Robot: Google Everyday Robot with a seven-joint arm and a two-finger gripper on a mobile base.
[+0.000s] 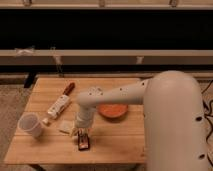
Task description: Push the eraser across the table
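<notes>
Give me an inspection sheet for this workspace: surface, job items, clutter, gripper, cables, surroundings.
Surface: wooden table, light planks.
Job's things: beige eraser, left of centre.
Clutter: white cup front left; white tube; orange bowl.
Gripper: gripper pointing down beside the eraser.
Cables: dark cable at the right edge.
Surroundings: dark wall with pale rails behind; carpet floor.

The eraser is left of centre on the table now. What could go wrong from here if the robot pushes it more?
1. The eraser lies some way from the table's front edge; a long push that way may drop it.
2. The gripper is right beside the eraser; a sideways push could drag it askew.
3. The arm passes close to the orange bowl and may bump it.
</notes>
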